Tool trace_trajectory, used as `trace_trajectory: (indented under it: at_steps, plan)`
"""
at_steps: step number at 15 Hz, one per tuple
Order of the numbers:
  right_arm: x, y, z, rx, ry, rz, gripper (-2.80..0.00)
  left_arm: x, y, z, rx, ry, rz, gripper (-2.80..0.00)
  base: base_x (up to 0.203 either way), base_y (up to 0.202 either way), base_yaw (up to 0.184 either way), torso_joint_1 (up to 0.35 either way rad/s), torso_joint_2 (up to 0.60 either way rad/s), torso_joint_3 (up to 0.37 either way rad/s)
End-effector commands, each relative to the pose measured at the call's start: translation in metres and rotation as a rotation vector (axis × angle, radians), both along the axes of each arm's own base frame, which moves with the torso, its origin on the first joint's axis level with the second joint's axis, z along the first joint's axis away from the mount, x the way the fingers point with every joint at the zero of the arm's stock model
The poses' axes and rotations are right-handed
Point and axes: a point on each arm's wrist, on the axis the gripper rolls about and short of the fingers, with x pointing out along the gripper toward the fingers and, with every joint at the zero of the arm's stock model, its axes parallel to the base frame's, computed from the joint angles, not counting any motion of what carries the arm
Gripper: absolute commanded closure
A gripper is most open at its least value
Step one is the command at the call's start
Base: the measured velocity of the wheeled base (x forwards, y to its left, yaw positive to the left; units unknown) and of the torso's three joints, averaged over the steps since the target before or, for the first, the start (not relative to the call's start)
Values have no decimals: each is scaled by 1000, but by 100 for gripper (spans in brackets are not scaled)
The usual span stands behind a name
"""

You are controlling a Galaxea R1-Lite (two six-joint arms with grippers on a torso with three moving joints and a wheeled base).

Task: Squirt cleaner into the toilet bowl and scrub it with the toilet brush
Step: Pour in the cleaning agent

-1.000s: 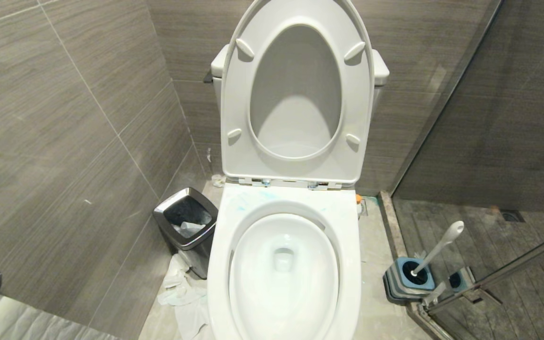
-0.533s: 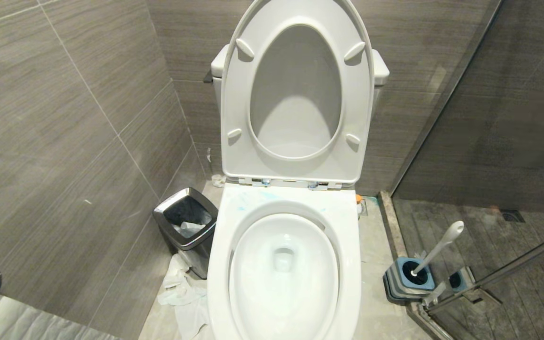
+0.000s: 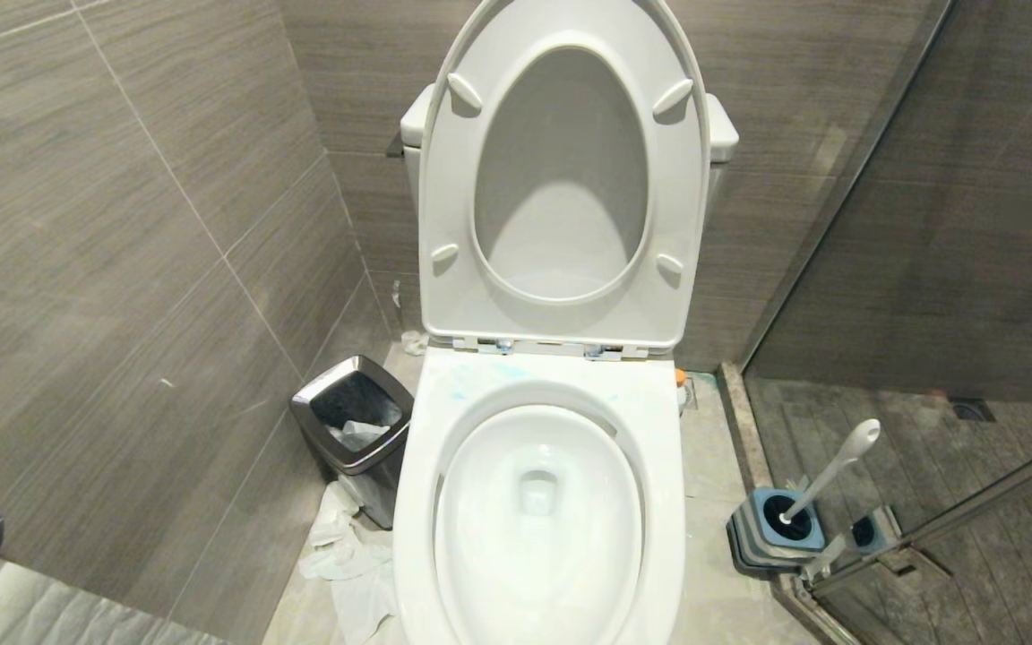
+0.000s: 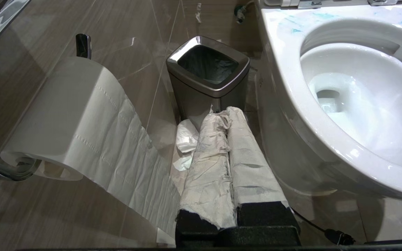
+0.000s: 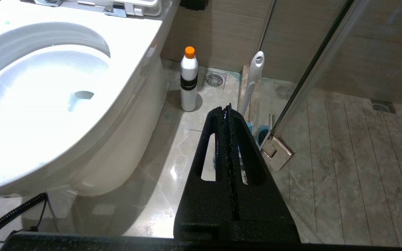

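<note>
Our right gripper (image 5: 227,108) hangs pressed shut on nothing, low beside the toilet bowl (image 5: 131,38), and our left gripper (image 4: 226,113), its fingers wrapped in pale tape, is shut and empty too

From the head we see neither arm. We count one toilet bowl (image 3: 659,466) with seat and lid raised, one toilet brush (image 3: 831,477) leaning in its blue-and-grey holder (image 3: 753,524) on the floor to our right by the glass partition (image 3: 946,179), and one bin (image 3: 353,421) to our left. Faint blue smears of cleaner (image 3: 489,374) mark the back of the rim

At the left wrist: one bin (image 4: 208,66), one toilet roll (image 4: 65,115), crumpled paper (image 4: 186,141) on the floor

At the right wrist: one bottle (image 5: 189,82) with an orange cap, upright just beside the bowl, one toilet brush (image 5: 255,75) near it. We judge the bottle light, smooth and squeezable, best taken at its dark band; the brush handle looks stiff, slim and slippery, best gripped just below its flattened end
</note>
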Motion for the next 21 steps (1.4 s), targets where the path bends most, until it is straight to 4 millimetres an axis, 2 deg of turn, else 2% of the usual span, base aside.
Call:
trace_trajectory:
  at_steps: [1,17,21]
  plan:
    - [1,0,-3,0,11,1,0,1,0,-2,5,8,0,0,0,0,0,0,0,0]
    - [1,0,-3,0,12,1,0,1,0,-2,-20,10,3,0,0,0,0,0,0,0]
    - [1,0,-3,0,11,1,0,1,0,-2,-20,10,3,0,0,0,0,1,2,-137]
